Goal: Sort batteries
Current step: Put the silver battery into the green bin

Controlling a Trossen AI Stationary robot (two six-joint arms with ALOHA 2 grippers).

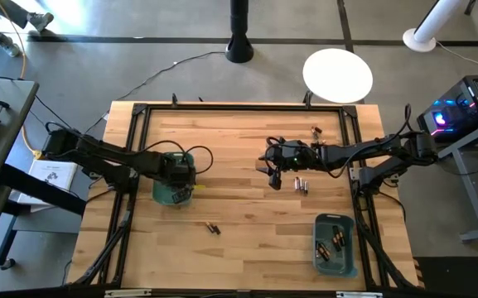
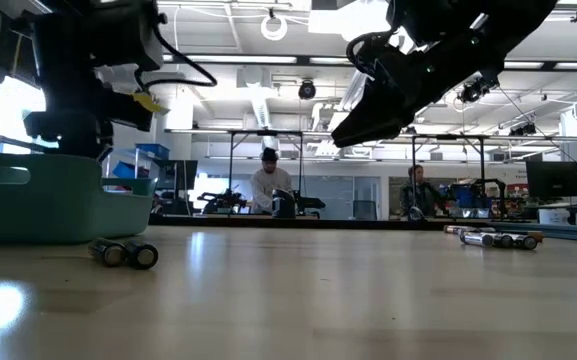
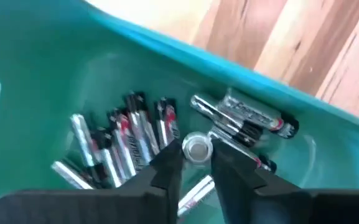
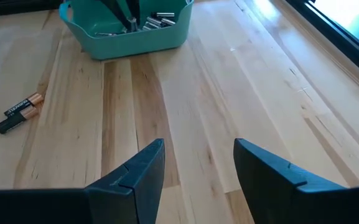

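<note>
From above, I see my left gripper (image 1: 178, 192) dipped into the teal plastic bin (image 1: 161, 194) at table left, while my right gripper (image 1: 275, 177) hovers mid-table beside loose cylindrical batteries (image 1: 301, 185). A second teal bin (image 1: 344, 258) sits near right.

Level view: two dark batteries (image 2: 125, 254) lie just beside the left bin.

Left wrist: my fingers (image 3: 167, 167) pinch a silvery-grey battery (image 3: 197, 148) above a pile of cells.

Right wrist: fingers (image 4: 140, 168) spread over bare wood.
</note>
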